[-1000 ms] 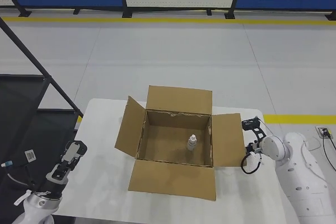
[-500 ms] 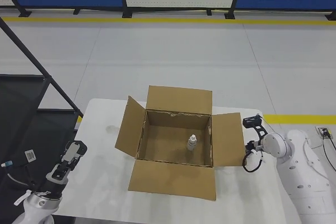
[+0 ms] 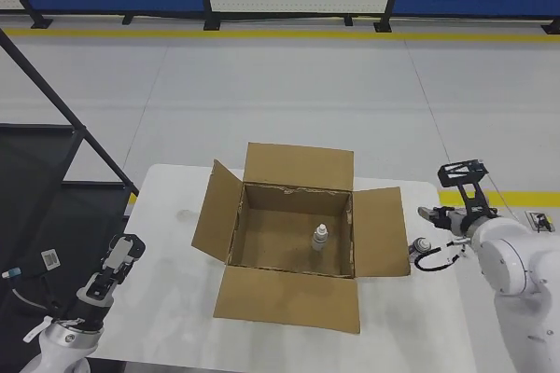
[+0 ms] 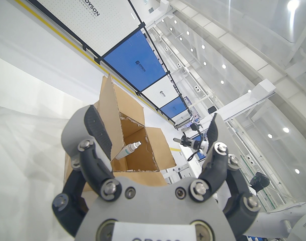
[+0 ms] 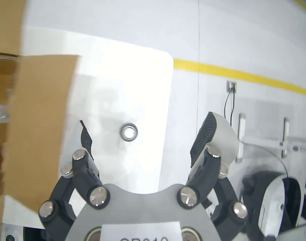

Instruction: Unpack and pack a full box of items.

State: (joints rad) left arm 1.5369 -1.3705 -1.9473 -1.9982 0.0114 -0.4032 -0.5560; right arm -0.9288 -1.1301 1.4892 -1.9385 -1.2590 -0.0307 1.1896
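An open cardboard box (image 3: 285,295) stands mid-table with all flaps folded out. Inside it a small white spray bottle (image 3: 320,238) stands upright near the right wall; the left wrist view shows the bottle (image 4: 127,149) too. A small round container stands upright on the table just right of the box's right flap (image 3: 381,231). My right gripper (image 3: 434,216) hovers above the container (image 5: 129,131), open (image 5: 146,124) and holding nothing. My left gripper (image 3: 123,250) stays at the table's front left corner, open (image 4: 153,120) and empty, facing the box (image 4: 139,160).
The white table (image 3: 173,280) has bare room left of the box and a narrow strip to its right. Its right edge (image 5: 168,96) lies close behind the container. A black frame (image 3: 37,84) stands off to the left of the table.
My right arm has risen and drawn back to the right, away from the box's right flap. The container now shows on the table where the gripper was. The left arm has kept still.
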